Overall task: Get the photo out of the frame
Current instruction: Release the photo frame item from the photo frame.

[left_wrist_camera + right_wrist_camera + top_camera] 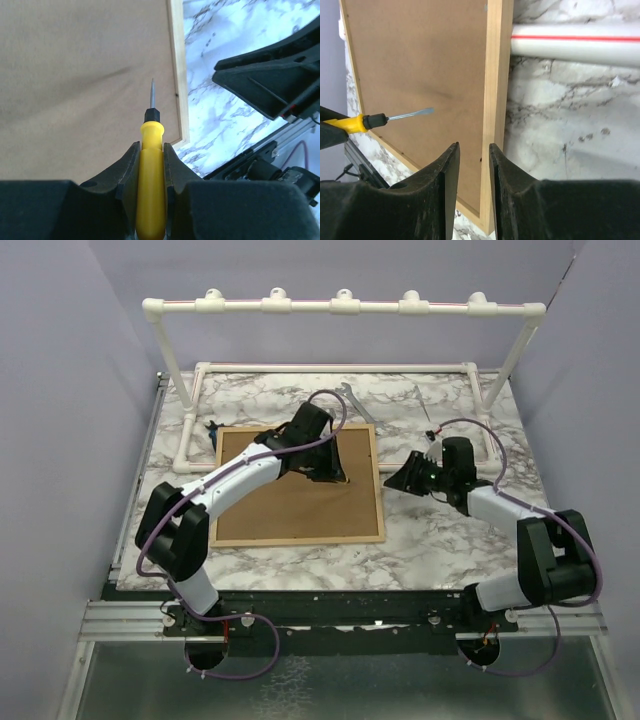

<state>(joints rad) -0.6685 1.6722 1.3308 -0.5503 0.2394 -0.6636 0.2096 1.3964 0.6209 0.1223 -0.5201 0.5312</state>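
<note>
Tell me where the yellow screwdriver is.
Left wrist view: the screwdriver is clamped in the left pincer, tip over the brown back of the frame near its right edge.

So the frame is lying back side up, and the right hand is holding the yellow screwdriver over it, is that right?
Not quite. The frame does lie back side up, but it is the left hand that holds the yellow screwdriver over it, as the left wrist view shows. The right hand holds nothing.

light was bright, diffuse, from overhead. soft shadows lay on the table and frame. top view was slightly grainy; wrist views went soft along the bottom edge.
</note>
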